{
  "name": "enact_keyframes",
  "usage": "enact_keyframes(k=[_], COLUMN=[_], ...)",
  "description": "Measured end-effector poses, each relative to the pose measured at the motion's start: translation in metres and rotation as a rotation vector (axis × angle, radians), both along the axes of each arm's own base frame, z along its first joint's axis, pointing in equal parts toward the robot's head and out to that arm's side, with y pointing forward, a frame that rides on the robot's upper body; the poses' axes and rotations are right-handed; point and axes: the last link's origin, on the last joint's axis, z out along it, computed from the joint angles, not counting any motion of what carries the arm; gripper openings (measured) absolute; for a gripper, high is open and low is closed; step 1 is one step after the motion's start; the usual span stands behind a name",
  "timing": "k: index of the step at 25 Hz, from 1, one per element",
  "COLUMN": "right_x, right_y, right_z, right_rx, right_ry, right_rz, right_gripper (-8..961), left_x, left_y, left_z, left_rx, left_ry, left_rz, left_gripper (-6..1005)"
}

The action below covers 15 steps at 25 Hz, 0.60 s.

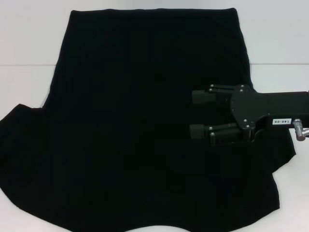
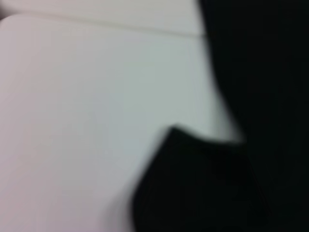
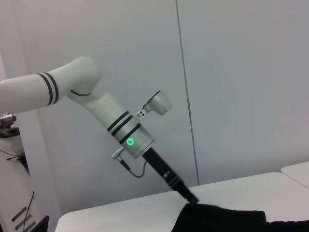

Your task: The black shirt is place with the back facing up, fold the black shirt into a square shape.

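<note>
**My right hand hovers open over a spread black shirt**

The black shirt [image 1: 140, 135] lies flat across the white table [image 1: 24, 82] in front of me, filling most of my head view. No lettering shows on the side facing up. Its near edge curves along the bottom of that view, and a sleeve reaches out toward my left at the table's near side. My right gripper [image 1: 196, 113] reaches in from my right, over the right half of the shirt, pointing toward my left. Its two fingers [image 1: 203, 96] stand apart, with nothing between them. They hang well above the cloth.

My left gripper [image 3: 190, 197] does not appear in my head view. My right wrist camera catches it farther off: the white left arm [image 3: 91, 99], a green light on its wrist, slopes down to the shirt's edge, where its dark tip meets the cloth. Whether those fingers are parted or closed, I cannot tell. Beyond stands a pale wall [image 3: 241, 72].
</note>
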Motion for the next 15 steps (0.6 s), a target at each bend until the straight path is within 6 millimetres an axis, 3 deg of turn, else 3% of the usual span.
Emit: enact_keyframes(k=[4, 9, 15], right_x=[0.002, 0.004, 0.008], right_y=[-0.001, -0.002, -0.005], right_z=[0.0, 0.002, 0.005], right_rx=[0.003, 0.011, 0.014], right_ry=[0.0, 0.009, 0.017], right_rz=[-0.002, -0.002, -0.003], right_gripper=[911, 910, 910], left_x=[0.036, 0.075, 0.093], left_y=[0.02, 0.031, 0.027], left_z=[-0.018, -0.058, -0.098], left_rx=[-0.05, -0.164, -0.256], left_ry=[-0.09, -0.152, -0.236], left_rz=[-0.147, -0.293, -0.379], left_gripper=[77, 85, 95])
